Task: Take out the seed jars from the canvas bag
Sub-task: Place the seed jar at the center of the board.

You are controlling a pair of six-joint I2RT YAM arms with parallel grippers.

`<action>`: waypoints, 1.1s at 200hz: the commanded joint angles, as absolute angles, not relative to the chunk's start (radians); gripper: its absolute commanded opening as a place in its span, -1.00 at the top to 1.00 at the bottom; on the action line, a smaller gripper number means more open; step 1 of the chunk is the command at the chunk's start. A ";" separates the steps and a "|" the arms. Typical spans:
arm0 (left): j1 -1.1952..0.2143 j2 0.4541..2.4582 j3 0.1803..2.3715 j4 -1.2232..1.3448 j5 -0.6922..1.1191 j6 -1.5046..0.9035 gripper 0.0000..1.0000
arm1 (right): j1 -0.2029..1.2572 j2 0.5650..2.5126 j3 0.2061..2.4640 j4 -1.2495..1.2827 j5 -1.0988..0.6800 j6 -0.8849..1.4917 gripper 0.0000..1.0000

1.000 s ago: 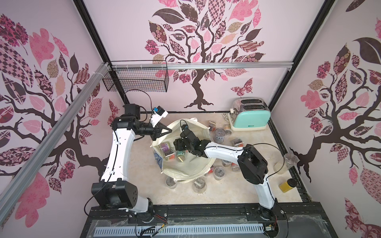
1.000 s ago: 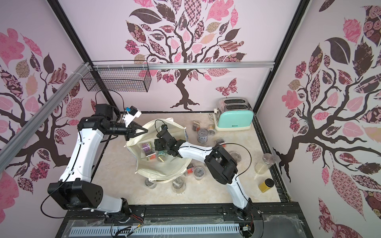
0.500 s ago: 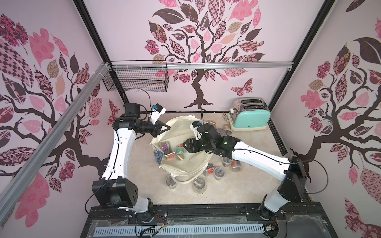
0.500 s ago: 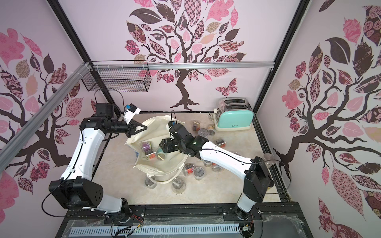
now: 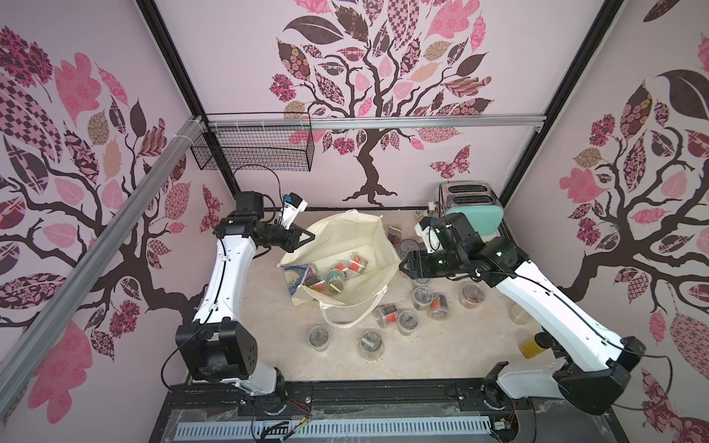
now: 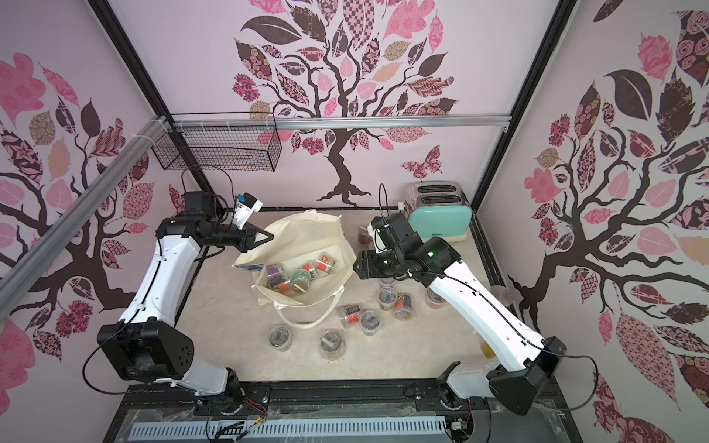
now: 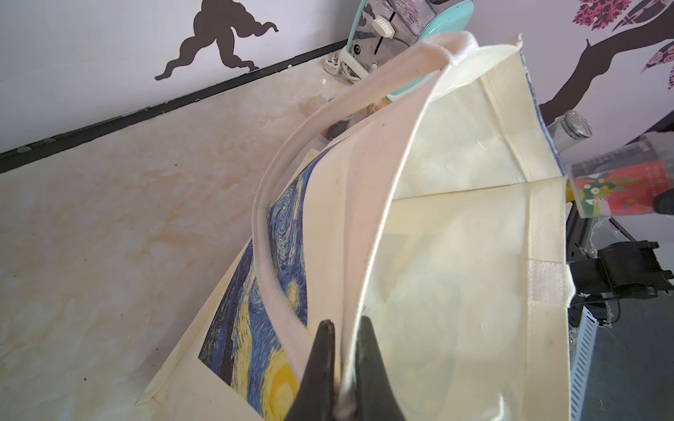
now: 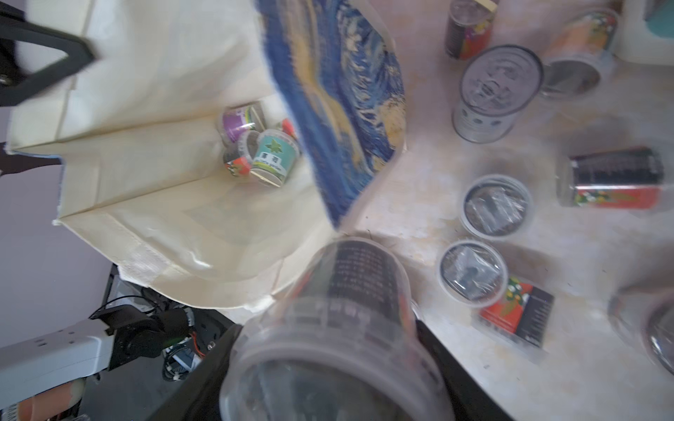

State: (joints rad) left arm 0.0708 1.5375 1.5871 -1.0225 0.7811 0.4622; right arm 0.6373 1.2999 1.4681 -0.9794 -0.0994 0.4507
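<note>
The left fingers (image 7: 322, 364) are pressed together on the rim of the canvas bag (image 5: 356, 237), at its upper-left edge in both top views, and the bag's mouth stands open. The right fingers (image 8: 448, 375) are spread around a seed jar (image 8: 339, 320) with a dark packet and grip its sides, just beside the bag's right rim. Several seed jars (image 5: 337, 274) lie inside the bag, toward its lower left. Loose jars (image 5: 399, 318) are scattered on the surface (image 5: 276, 337) below and to the right of the bag, near the mint toaster (image 5: 474, 214).
</note>
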 commanded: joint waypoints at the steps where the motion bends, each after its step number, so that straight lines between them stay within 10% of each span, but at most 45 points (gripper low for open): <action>1: 0.075 1.558 1.604 -1.029 0.774 0.442 1.00 | 0.608 1.238 1.369 -1.116 -0.029 0.474 -0.31; 117: 0.057 1.559 1.672 -1.312 0.999 0.726 1.00 | 0.606 1.270 0.815 -0.821 -0.084 0.589 -0.30; 220: 0.040 1.550 1.662 -1.333 1.009 0.758 1.00 | 0.606 1.161 0.882 -0.898 0.054 0.570 -0.83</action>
State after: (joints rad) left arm 0.0502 1.5612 1.6508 -1.2995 0.9482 0.7334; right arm 0.6044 1.2301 0.7689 -0.8127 -0.0380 0.5938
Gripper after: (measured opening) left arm 0.074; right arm 0.896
